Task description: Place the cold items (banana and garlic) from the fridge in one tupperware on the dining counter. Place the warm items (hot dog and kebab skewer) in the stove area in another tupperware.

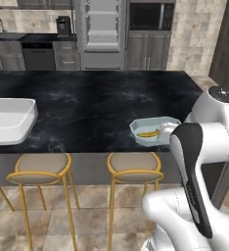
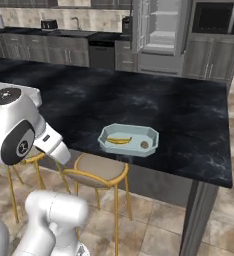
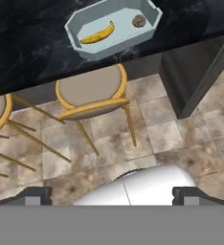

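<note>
A: From the left base, what is seen?
B: A pale blue octagonal tray (image 1: 153,129) with a yellow banana (image 1: 148,134) on the black marble worktop (image 1: 97,108), a large white tray (image 1: 9,120) at left, gold-legged stools (image 1: 134,169) below, and the open steel fridge (image 1: 103,32) behind.

A: From the right base?
B: A brown garlic bulb (image 2: 144,145) is seen beside the banana; the arm is folded low.

A: The hand view?
B: The fingers (image 3: 112,195) are spread wide, empty, above tiled floor (image 3: 181,134).

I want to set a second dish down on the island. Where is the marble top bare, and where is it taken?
The dining counter is bare between the white tray at its left end and the pale blue tupperware near the stool-side edge, and all along the fridge side. The tupperware holds a banana and a small brown item.
</note>
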Tool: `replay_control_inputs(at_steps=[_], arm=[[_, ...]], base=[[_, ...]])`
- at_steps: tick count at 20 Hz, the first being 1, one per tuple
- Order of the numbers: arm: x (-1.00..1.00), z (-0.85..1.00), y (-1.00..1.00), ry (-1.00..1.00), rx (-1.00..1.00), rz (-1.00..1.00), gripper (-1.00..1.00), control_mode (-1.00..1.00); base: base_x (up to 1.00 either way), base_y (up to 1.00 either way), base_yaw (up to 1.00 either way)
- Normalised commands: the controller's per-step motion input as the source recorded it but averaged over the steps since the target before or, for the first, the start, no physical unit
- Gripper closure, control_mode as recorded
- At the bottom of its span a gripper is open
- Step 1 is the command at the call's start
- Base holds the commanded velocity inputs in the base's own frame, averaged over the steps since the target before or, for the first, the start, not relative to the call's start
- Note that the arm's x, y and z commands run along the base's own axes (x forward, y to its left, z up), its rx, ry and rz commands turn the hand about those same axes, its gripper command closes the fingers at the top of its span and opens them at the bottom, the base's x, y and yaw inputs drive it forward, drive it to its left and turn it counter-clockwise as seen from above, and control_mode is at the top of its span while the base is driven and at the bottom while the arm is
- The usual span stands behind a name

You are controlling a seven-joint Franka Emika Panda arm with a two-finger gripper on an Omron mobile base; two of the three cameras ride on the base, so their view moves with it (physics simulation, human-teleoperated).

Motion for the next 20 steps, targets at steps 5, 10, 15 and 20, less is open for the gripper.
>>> replay_control_inputs(at_steps=[5,10,15,20], arm=[[0.00,0.00,0.00,0.00,0.00,0.00,-1.00,1.00],[0.00,0.00,0.00,0.00,0.00,0.00,-1.00,1.00],[0.00,0.00,0.00,0.00,0.00,0.00,-1.00,1.00],[0.00,0.00,0.00,0.00,0.00,0.00,-1.00,1.00]], base=[[-0.95,0.83,0.22],[-0.24,1.00,0.15],[0.00,1.00,0.02],[0.08,1.00,0.00]])
